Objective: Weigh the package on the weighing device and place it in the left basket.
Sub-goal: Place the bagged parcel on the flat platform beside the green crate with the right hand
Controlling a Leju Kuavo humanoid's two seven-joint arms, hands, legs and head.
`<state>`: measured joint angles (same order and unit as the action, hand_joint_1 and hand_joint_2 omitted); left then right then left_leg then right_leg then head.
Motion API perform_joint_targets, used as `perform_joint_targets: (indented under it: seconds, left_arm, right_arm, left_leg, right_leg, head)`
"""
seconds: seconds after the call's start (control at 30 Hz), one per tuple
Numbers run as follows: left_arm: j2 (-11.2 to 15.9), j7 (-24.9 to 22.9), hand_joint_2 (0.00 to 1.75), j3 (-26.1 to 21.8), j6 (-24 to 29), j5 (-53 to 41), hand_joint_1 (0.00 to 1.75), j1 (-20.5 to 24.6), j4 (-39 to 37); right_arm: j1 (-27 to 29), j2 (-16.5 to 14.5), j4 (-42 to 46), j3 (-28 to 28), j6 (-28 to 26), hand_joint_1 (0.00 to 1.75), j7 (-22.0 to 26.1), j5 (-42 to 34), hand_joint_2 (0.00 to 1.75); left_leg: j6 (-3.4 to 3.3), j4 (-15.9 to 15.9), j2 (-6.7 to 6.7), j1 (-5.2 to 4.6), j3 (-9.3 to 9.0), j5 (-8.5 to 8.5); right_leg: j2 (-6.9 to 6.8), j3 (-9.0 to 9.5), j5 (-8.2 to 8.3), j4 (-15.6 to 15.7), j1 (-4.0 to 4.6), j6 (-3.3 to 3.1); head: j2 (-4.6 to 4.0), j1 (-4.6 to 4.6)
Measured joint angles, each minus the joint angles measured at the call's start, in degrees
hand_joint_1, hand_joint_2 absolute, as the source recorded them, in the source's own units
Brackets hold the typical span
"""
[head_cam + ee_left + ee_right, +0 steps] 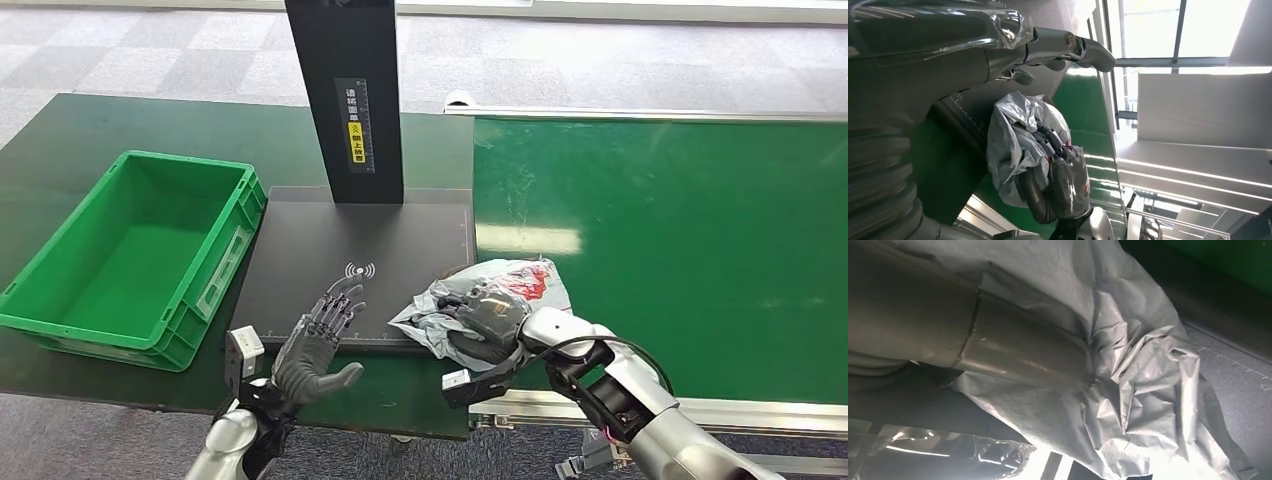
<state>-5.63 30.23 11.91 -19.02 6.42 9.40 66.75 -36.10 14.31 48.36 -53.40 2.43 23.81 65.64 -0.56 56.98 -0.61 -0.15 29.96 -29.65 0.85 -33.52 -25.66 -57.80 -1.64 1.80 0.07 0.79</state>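
At the scale [330,265] edge, right hand [490,320] fingers seemingly clench the package [520,285]; left hand [315,350] fingers spread, empty.

Crinkled, glossy grey plastic film on the package [500,300], catching the light; matt black weighing device [330,270], faintly textured; smooth moulded green plastic basket [215,290]; brushed silver metal arm [680,440]; shiny green conveyor belt [680,250].

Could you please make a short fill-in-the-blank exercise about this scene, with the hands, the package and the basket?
1. The right hand holds a crumpled grey ____.
2. The package is at the right edge of the black ____ plate.
3. The left hand holds ____.
4. The basket is ____ in colour.

Missing words: package; weighing; nothing; green
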Motion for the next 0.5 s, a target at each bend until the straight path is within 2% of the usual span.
perform_joint_targets:
  seconds: [0.33, 0.4, 0.5]
  left_arm:
    - [-0.1, 0.0, 1.75, 0.0, 0.0, 0.1, 0.00, 0.0, -0.2]
    - [-0.1, 0.0, 1.75, 0.0, 0.2, 0.1, 0.00, 0.0, -0.2]
    - [-0.1, 0.1, 1.75, 0.0, 0.6, 0.2, 0.00, -0.3, -0.2]
  right_arm:
    - [-0.9, -0.5, -1.5, -1.2, -1.0, 1.75, 0.0, -0.1, 0.00]
    - [-1.0, -0.7, -1.8, -1.9, -4.5, 1.75, -0.7, 0.2, 0.00]
    - [-0.8, -1.5, -2.3, -2.7, -13.6, 1.75, -4.1, 1.3, 0.00]
  left_leg:
    - [0.00, 0.0, 0.00, 0.00, -0.22, 0.00]
    - [0.00, 0.0, -0.01, 0.01, -0.22, 0.00]
    - [0.00, 0.0, -0.01, 0.01, -0.19, 0.00]
  right_leg:
    - [0.02, 0.23, 0.01, 0.0, 0.00, 0.00]
    - [0.02, 0.25, 0.01, 0.0, 0.00, 0.00]
    - [0.02, 0.24, 0.01, 0.0, 0.00, 0.00]
  head:
    - [0.00, 0.00]
    - [0.00, -0.01]
    - [0.00, 0.00]
